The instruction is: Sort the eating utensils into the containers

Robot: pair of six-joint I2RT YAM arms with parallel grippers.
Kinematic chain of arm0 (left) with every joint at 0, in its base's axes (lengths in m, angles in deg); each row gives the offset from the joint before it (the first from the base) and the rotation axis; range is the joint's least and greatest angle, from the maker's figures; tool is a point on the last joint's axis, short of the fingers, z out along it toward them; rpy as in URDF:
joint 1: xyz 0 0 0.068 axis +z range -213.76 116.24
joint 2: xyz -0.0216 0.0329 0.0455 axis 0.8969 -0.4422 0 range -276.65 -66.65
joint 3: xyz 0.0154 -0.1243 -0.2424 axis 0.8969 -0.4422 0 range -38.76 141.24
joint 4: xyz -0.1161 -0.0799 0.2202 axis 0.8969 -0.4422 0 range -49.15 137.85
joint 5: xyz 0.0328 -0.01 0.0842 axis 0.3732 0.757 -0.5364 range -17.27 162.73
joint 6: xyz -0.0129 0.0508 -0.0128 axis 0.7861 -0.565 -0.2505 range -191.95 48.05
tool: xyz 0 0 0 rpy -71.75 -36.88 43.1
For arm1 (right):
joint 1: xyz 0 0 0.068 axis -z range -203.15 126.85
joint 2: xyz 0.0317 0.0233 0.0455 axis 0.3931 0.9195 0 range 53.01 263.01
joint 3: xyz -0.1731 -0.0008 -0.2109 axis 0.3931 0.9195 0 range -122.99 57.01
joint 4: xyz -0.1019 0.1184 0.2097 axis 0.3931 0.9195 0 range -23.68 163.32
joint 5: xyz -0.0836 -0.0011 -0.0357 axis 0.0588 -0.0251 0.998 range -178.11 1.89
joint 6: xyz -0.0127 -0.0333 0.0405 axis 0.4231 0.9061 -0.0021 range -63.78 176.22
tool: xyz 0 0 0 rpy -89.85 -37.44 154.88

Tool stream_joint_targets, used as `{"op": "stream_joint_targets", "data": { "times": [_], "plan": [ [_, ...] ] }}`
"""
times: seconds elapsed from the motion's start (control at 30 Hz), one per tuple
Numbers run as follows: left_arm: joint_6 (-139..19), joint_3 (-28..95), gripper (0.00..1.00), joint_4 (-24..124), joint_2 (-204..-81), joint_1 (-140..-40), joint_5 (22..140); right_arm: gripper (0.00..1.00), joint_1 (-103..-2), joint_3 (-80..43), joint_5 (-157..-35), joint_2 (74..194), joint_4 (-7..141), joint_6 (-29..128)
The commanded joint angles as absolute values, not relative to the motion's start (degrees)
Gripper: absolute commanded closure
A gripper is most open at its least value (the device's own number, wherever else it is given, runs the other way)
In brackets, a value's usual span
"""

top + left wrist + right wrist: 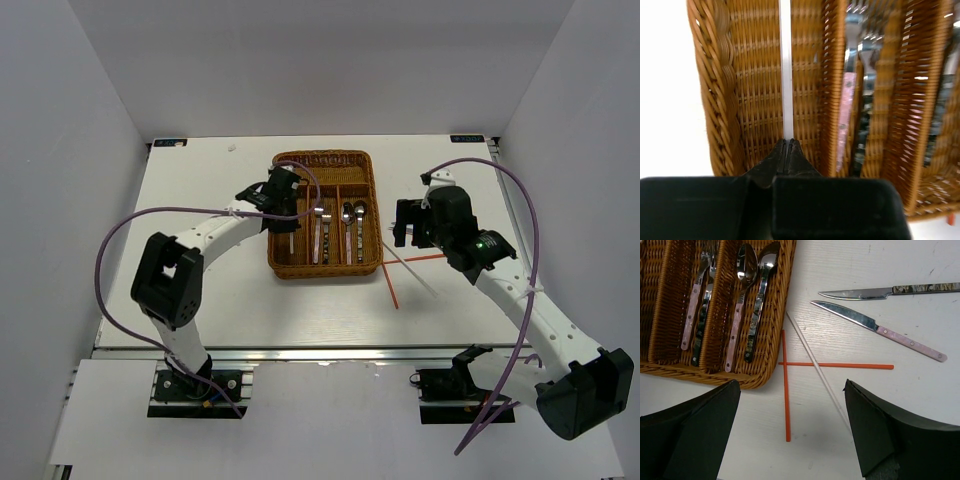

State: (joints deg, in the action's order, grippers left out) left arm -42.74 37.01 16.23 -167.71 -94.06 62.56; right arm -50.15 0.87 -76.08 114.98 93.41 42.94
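The left claw (pixel 786 152) is pinched shut on the near end of a white chopstick (pixel 785 75) and holds it over the left long slot of the wicker tray (pixel 325 272). The stick points straight along the slot, most likely so it can go down between the woven walls without catching on them. I cannot tell if its far end touches the slot floor. The middle slot has forks (pixel 704 270) in it and the right slot has spoons (pixel 747 260) (some handles are pink, some dark). So each kind seems to get its own home, and the left slot looks meant for chopsticks. The right claw (pixel 791 402) is wide open with nothing in it. It hangs over the worktop (pixel 850 260) just right of the tray, above the things not yet sorted. Below it lie two red chopsticks (pixel 786 412) that cross each other, and a second white chopstick (pixel 826 385) lies slanted over one of them. Farther right are a pink-handled knife (pixel 877 329) and a dark-handled knife (pixel 890 291), well apart from the tray. The open claw looks ready to drop onto one of the sticks. They lie flat and thin on the worktop, so pinching one may be hard. Because they cross, lifting one could push the others.
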Motion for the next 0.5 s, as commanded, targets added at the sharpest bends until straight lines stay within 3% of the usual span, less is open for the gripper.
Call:
{"op": "stream_joint_targets", "data": {
  "times": [0.0,0.47],
  "plan": [
    [-42.42,36.66,1.0,18.31,-168.07,-94.78,63.24,0.11,-49.95,-0.91,-74.58,114.09,93.57,42.86],
    [-41.98,35.51,1.0,16.47,-169.13,-95.84,62.36,0.11,-49.86,-0.12,-75.98,114.88,93.04,42.42]
  ]
}}
